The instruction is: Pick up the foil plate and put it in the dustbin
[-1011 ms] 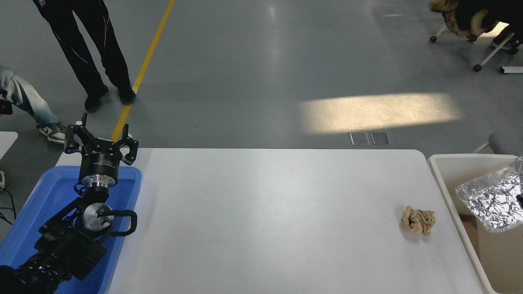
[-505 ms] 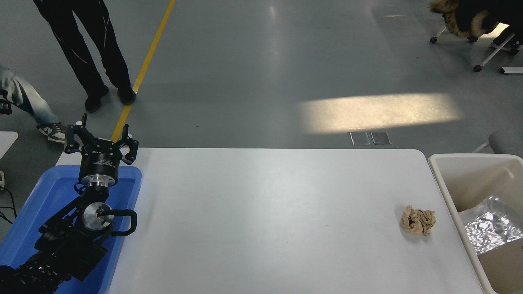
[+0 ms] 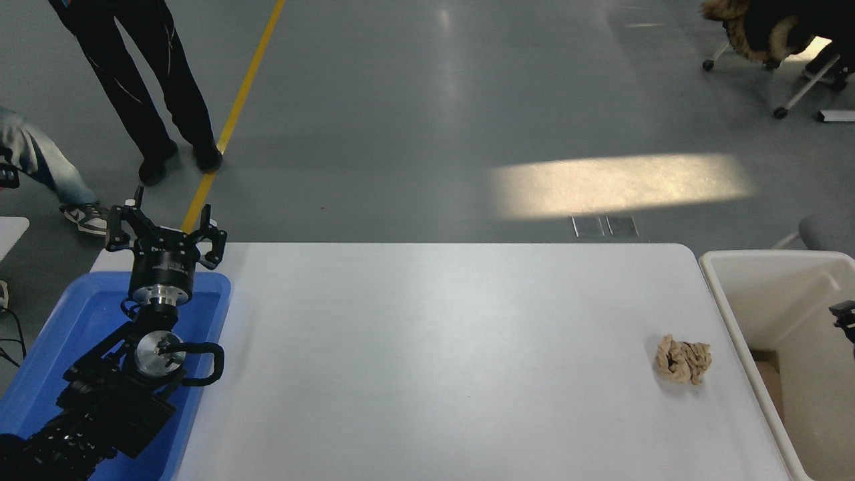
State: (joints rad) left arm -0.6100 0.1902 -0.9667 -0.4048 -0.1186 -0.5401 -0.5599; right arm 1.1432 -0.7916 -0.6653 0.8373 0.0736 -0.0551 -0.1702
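The foil plate does not show in the head view. The dustbin, cream with a thick rounded rim, stands off the table's right end, and only its pale inner walls and a brownish bottom are visible. A small black piece of my right gripper pokes in at the right edge over the dustbin. My left gripper is parked at the lower left over the blue bin, open and holding nothing.
A bright blue bin sits at the table's left end under my left arm. A crumpled tan paper wad lies on the white table near its right edge. Two people's legs stand on the floor at the top left.
The foil plate hung over the dustbin at the right edge, then lay lower inside it, and now no longer shows. A black bit of my right gripper has come into view.
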